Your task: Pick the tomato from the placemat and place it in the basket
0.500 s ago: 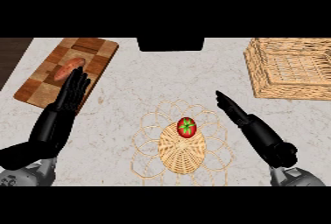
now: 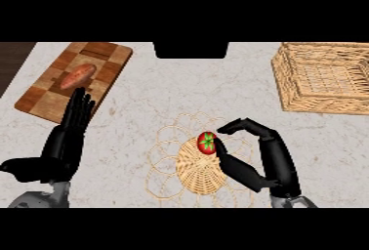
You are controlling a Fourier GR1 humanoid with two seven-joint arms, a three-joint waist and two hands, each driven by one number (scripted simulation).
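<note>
A red tomato (image 2: 207,143) with a green stem lies on the round woven placemat (image 2: 189,175) in the middle of the counter. My right hand (image 2: 254,155) is just right of it, fingers arched over its top and thumb low at its side, curling round the tomato while it still rests on the mat. The wicker basket (image 2: 326,78) stands at the far right, well away. My left hand (image 2: 69,139) rests open at the left, fingers straight and pointing away from me.
A wooden cutting board (image 2: 51,93) with a sweet potato (image 2: 78,76) on it lies at the far left, just beyond my left fingertips. A dark object (image 2: 191,50) sits at the counter's back edge.
My right hand has moved left to the tomato and its fingers have bent from straight into a curl around it. The left hand has drawn back a little toward me.
</note>
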